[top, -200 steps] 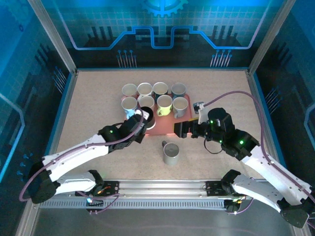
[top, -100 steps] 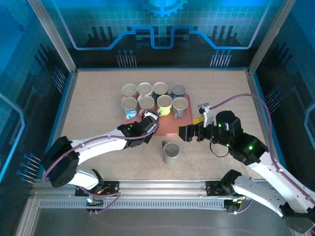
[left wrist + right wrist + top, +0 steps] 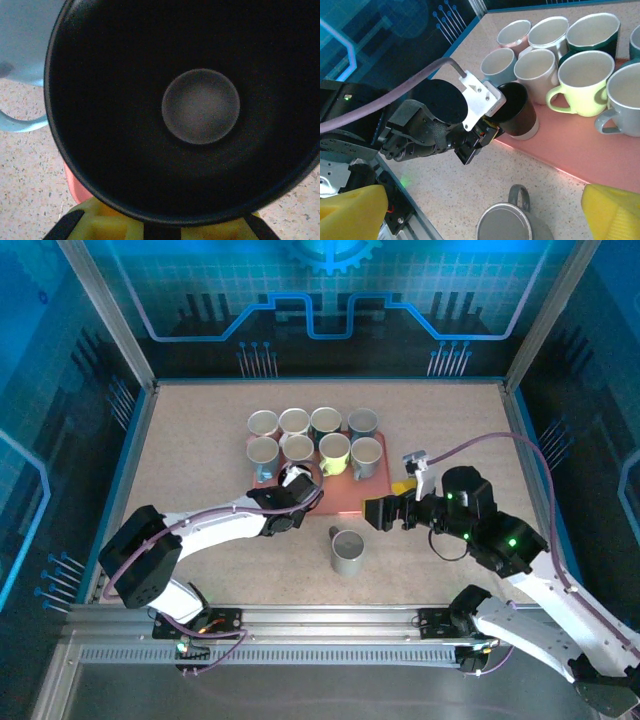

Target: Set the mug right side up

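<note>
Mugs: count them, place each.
10: eight mugs on the pink tray, two rows of four; a black mug in the left gripper at its near edge; an upside-down grey mug on the table. None looks hidden.

Eight upright mugs [image 3: 334,452] stand clustered on a pink tray [image 3: 340,500]

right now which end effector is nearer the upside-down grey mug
Left. The right end effector hangs open high above and beyond the grey mug; the left end effector is nearer, at the black mug on the tray.
</note>
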Action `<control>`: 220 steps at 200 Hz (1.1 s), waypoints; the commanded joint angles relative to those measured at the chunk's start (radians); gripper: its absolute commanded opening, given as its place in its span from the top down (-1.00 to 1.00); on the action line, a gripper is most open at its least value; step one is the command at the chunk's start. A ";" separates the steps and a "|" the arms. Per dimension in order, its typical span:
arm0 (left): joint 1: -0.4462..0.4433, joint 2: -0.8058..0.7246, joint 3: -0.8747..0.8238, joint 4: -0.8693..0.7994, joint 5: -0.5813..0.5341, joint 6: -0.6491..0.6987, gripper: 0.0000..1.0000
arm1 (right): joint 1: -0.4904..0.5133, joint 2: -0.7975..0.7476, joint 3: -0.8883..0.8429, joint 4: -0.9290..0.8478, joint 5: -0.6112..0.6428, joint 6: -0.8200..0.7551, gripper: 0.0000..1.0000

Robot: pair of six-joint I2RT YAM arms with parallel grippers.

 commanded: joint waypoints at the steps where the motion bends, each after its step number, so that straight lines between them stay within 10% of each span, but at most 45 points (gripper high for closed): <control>1: 0.003 0.011 0.021 -0.039 -0.006 -0.079 0.78 | -0.008 0.032 0.040 -0.051 -0.036 -0.034 -1.00; 114: 0.004 -0.174 -0.025 -0.095 0.086 -0.158 -0.09 | 0.061 0.148 0.164 -0.271 0.038 -0.085 -1.00; 220: 0.012 -0.585 0.046 -0.384 0.225 -0.163 -0.27 | 0.408 0.628 0.301 -0.489 0.446 0.240 -1.00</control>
